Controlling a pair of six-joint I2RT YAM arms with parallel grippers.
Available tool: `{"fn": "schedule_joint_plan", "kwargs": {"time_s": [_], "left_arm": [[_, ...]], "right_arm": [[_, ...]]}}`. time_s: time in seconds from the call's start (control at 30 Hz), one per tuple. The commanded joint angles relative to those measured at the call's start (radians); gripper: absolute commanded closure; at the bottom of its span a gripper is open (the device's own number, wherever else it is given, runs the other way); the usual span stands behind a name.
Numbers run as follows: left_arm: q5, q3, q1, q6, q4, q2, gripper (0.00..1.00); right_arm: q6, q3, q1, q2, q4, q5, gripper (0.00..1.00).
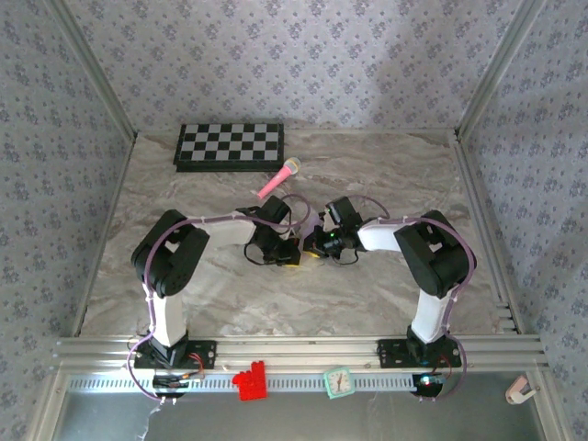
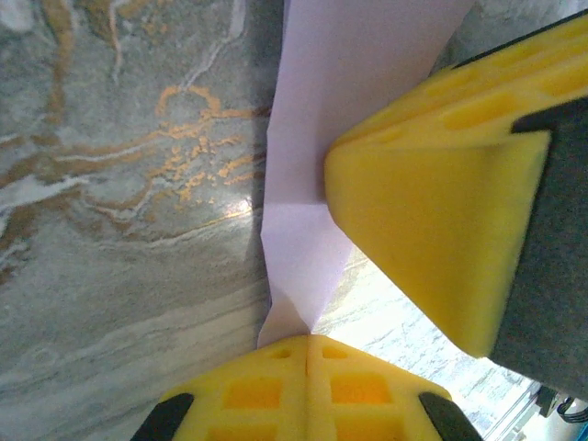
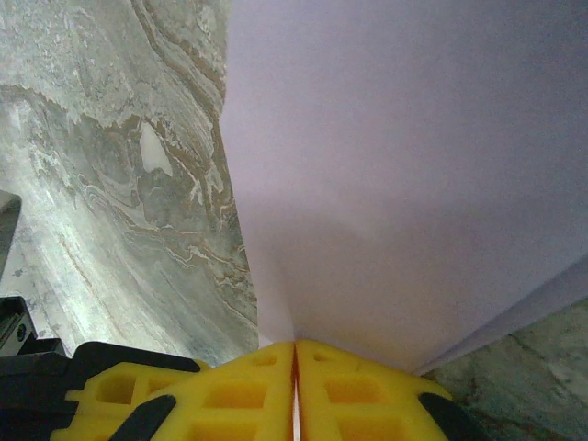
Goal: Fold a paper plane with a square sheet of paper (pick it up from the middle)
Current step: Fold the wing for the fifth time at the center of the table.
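**Ana:** Which step was in hand?

**Ben:** Mid-fold, I'd judge, not a finished dart. On the left, the left gripper (image 2: pixel 308 342) had its yellow jaws pressed fully together on a narrow, creased end of the lavender paper (image 2: pixel 340 110). The paper hung between the two arms over the middle of the marble table (image 1: pixel 367 294). On the right, the right gripper (image 3: pixel 295 347) was still slightly open, with the edge of a broader face of the same paper between its jaws.

**Ana:** And what did the next move call for?

**Ben:** Probably one claw anchoring while the other laid the layers flat and pressed a crease. Once both are pinching a thin sheet, pulling apart could tear it.

**Ana:** Was there any writing?

**Ben:** None I could read. The checkered board (image 1: pixel 230 147) and pink toy microphone (image 1: pixel 278 179) bore no label. Along the near rail, the red block toy (image 1: pixel 249 381) was plain, and the small clock (image 1: pixel 338 382) had a face too small to make out.
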Motion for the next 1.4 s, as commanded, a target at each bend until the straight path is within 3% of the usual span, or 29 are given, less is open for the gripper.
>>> {"fn": "schedule_joint_plan", "kwargs": {"time_s": [0.0,0.5,0.7,0.87,1.37], "left_arm": [[-0.046,-0.048,-0.014,0.023,-0.117,0.005,1.0],[-0.046,-0.129,-0.014,0.018,-0.207,-0.141,1.0],[-0.031,-0.069,0.004,-0.025,-0.072,-0.223,0.98],[-0.029,-0.033,0.011,-0.07,0.026,-0.163,0.98],[-0.042,-0.01,0.018,-0.084,0.036,-0.009,1.0]], "right_arm": [[0.006,-0.003,-0.011,0.053,-0.096,0.076,0.88],[0.011,-0.001,-0.01,0.06,-0.109,0.085,0.88],[0.014,-0.002,-0.002,0.052,-0.087,0.072,0.88],[0.022,-0.001,0.003,0.051,-0.063,0.055,0.88],[0.024,0.016,-0.002,0.038,-0.045,0.027,0.88]]}}
